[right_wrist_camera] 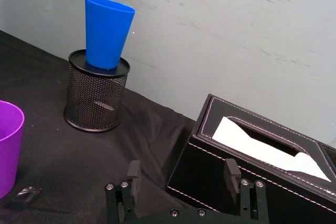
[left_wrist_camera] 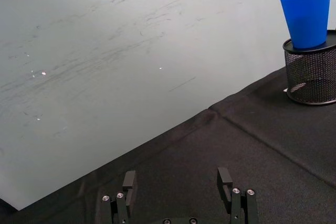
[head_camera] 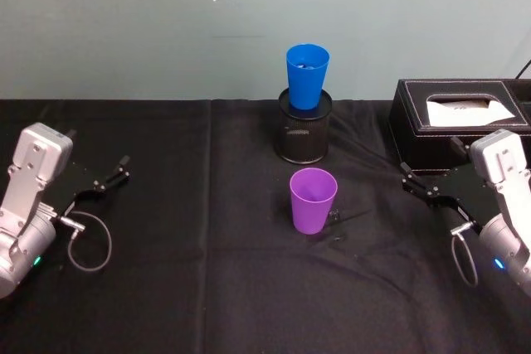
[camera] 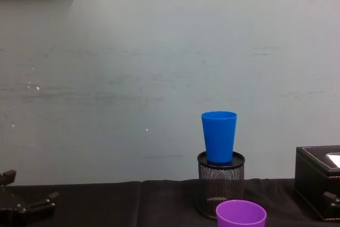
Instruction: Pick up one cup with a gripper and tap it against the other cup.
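We count two cups. One purple cup [head_camera: 313,198] stands upright, mouth up, on the black cloth [head_camera: 199,288] near the table's middle, with nothing holding it. One blue cup [head_camera: 307,75] stands upright too, its base sitting in the top of one black mesh pen pot [head_camera: 304,128]. The pot is just behind the purple cup, farther from the robot, and the two are apart. In the chest view the blue cup [camera: 219,136] rises above the pot [camera: 220,184], and the purple cup's rim [camera: 240,213] shows low in front. There is one small dark bit [head_camera: 334,215] on the cloth just beside the purple cup, on the robot's right. We can't tell what it is.

One black tissue box [head_camera: 452,126] sits at the right rear, with white tissue in its slot.

We count two grippers with two fingers each. The left gripper [head_camera: 120,168] is low at the table's left edge, well apart from both cups. Its wrist view shows the jaws spread wide with nothing between them [left_wrist_camera: 177,181]. The right gripper [head_camera: 406,178] is at the right side, just in front of the tissue box, also with jaws spread and empty [right_wrist_camera: 182,174]. Neither touches a cup.
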